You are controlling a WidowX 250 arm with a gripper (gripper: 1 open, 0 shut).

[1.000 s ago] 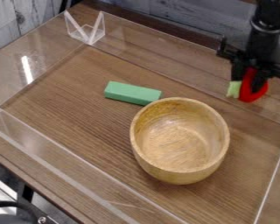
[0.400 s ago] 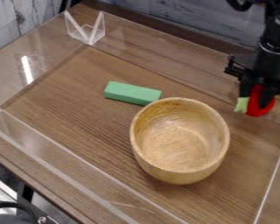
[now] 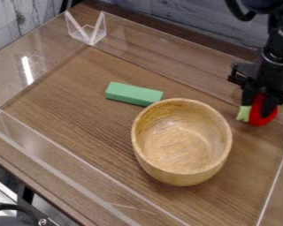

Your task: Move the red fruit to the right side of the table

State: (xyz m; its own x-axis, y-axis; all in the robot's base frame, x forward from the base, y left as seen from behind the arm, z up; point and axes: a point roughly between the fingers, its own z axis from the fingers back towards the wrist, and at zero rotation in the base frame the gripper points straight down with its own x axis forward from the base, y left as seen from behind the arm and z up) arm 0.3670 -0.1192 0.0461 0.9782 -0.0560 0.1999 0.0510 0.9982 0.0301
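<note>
The red fruit (image 3: 263, 111) is being carried in the gripper (image 3: 264, 106), whose jaws are clenched on it; red skin and a green leafy end are showing below the black fingers. Compared with a second ago, the fruit is being brought lower and further toward the right edge of the table (image 3: 73, 97), so that it is now being held just beside the right acrylic wall (image 3: 282, 168). Whether it is already touching the wood cannot be told from this view.

The wooden bowl (image 3: 182, 141) and the green block (image 3: 133, 93) are being left where they were, the block well apart from the fruit's new position, the bowl's rim only a small gap to the left of it.

The carry is judged to be nearly finished: the fruit is being held over the right side, and only the set-down and release are judged to be outstanding.
</note>
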